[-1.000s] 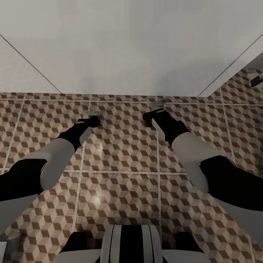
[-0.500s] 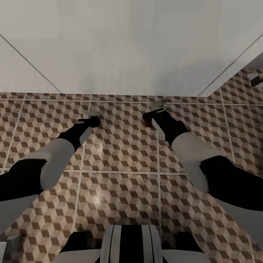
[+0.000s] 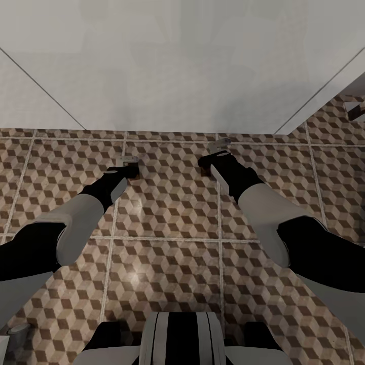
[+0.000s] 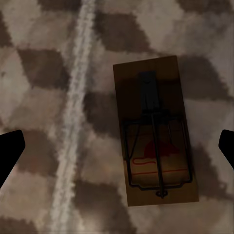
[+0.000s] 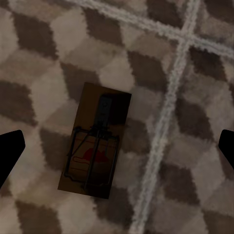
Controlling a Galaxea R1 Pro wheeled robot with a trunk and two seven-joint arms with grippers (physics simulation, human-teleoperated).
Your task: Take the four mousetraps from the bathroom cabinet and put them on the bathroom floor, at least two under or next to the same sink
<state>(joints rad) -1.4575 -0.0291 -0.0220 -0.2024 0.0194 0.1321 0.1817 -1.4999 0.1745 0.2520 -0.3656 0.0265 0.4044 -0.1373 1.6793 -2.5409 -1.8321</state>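
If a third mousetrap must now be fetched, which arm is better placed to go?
Neither clearly. Left gripper and right gripper both hang open over a released mousetrap on the floor. I would guess either.

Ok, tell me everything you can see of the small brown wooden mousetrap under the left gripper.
The small brown wooden mousetrap is a flat rectangular board lying face up on the cube-patterned tiled floor, beside a pale grout line and not crossing it. It carries a dark metal plate near one end, a thin dark wire frame over the other half, and red printing under the wire. The left gripper's dark fingertips stand wide apart on either side, touching nothing.
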